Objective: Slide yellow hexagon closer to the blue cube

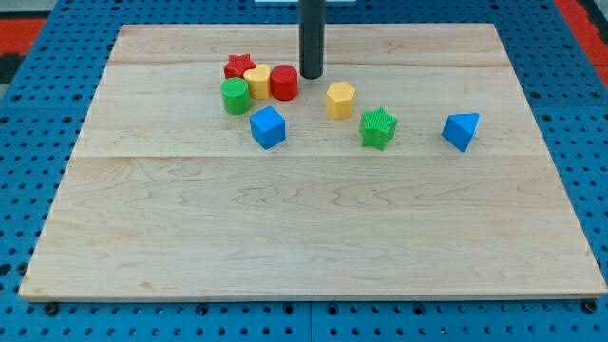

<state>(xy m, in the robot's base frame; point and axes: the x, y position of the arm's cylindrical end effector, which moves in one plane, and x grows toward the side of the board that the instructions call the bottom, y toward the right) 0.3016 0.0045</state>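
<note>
The yellow hexagon (340, 99) sits on the wooden board in the upper middle. The blue cube (268, 127) lies to its lower left, about a block's width of bare wood between them. My tip (312, 75) stands at the view's top, just up and left of the yellow hexagon and right beside the red cylinder (283, 83), touching neither that I can tell.
A red star (239, 66), a yellow block (257, 83) and a green cylinder (236, 96) cluster with the red cylinder left of my tip. A green star (378, 127) lies right of the hexagon. A blue triangular block (461, 130) lies further right. The board's edge (313, 301) runs along the bottom.
</note>
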